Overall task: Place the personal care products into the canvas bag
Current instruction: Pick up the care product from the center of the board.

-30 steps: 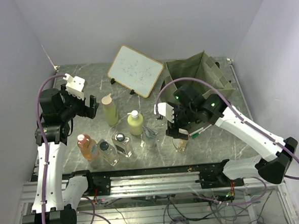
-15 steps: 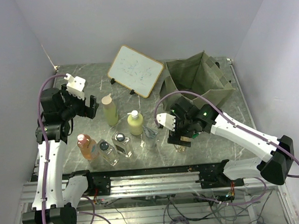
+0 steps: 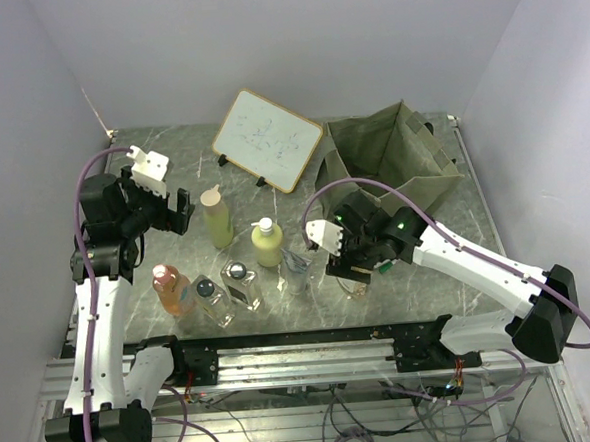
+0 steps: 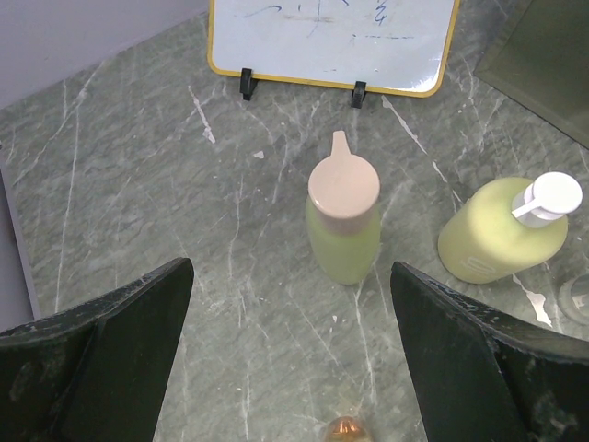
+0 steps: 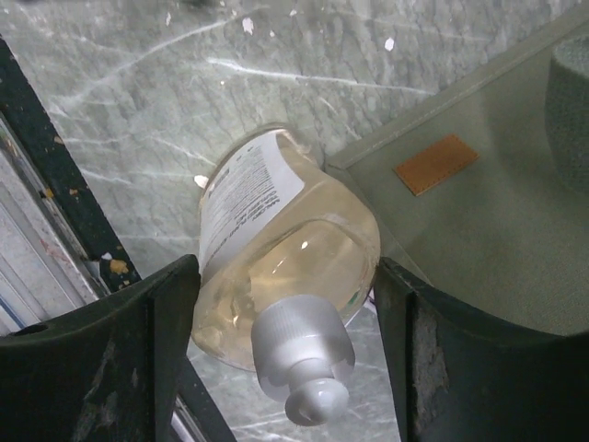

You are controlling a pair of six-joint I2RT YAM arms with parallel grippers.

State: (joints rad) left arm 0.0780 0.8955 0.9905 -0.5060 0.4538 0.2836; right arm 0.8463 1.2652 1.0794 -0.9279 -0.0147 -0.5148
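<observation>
Our left pincer (image 4: 290,285) is hanging wide, empty. Our right pincer (image 5: 285,304) is straddling one amber bottle (image 5: 276,230), grip unclear. Six other bottles (image 3: 267,245) are standing on the worktop (image 3: 400,297) at its nine o'clock.

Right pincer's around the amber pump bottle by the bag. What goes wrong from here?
1. The right pincer straddles the amber pump bottle on its rounded, glossy body; it may slip or twist when lifted.
2. The bottle stands right beside the canvas bag; the bag-side finger might snag the cloth and drag the bag.
</observation>
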